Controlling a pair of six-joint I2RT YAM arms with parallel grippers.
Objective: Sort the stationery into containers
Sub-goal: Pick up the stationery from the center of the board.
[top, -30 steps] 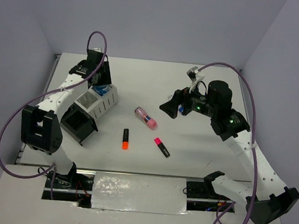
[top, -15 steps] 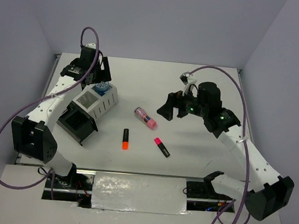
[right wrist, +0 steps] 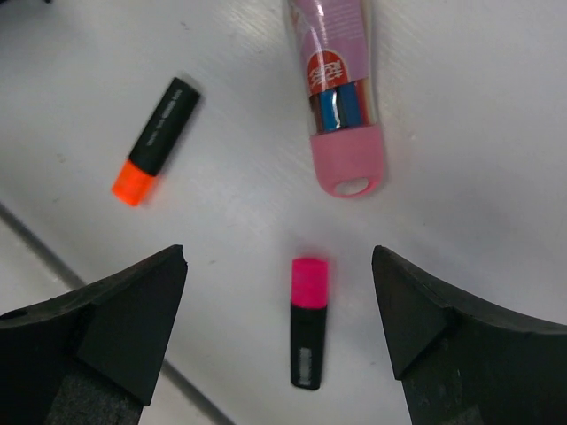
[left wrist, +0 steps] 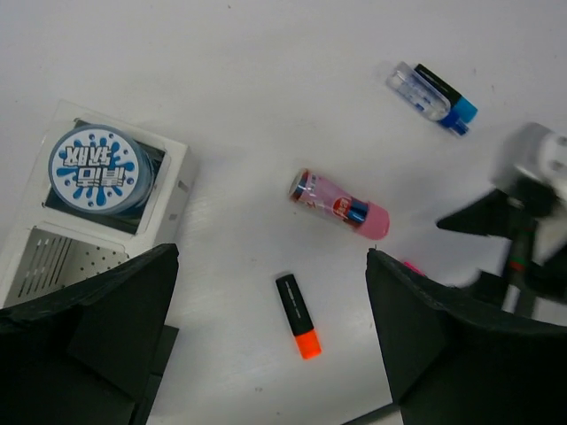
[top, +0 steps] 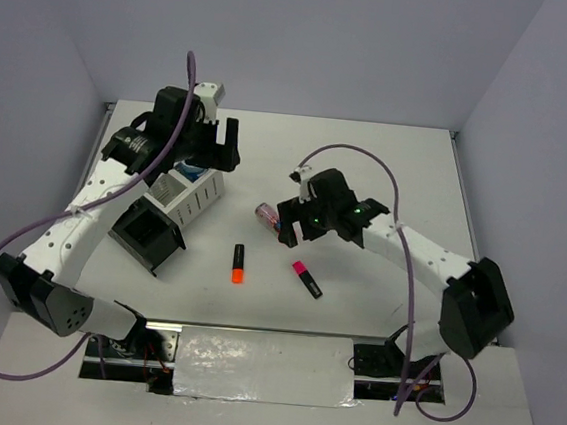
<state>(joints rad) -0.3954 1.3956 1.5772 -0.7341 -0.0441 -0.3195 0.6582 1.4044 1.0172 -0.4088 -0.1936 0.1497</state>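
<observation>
The left claw (top: 215, 148) is being held above the white-grey organizer (top: 186, 197), which is standing near the left edge of the worktop (top: 399, 158), toward the far-left corner. Its fingers (left wrist: 115, 310) are being kept wide apart, and nothing is being gripped between them. A round blue tub with a patterned lid is being seen lying flat in one compartment of this organizer, filling it; the compartment beside it is showing a bare perforated floor. The black organizer (top: 146, 231) is being seen right against the white-grey one, on the side toward the near edge.

The right claw (top: 285, 225) is being held low over the middle of the worktop, just beside the pink tube (top: 262, 212). Its fingers (right wrist: 115, 319) are likewise being kept apart with nothing between them; whether a finger is touching the tube cannot be told. In the right wrist view the tube's pink cap is being seen pointing toward the claw.

The orange highlighter (top: 238, 263) and the pink highlighter (top: 307, 279) are lying loose on the worktop, apart from each other, between the tube and the near edge. The blue marker (left wrist: 432, 97) is lying on the worktop beyond the tube, toward the right edge, as shown in the left wrist view.
</observation>
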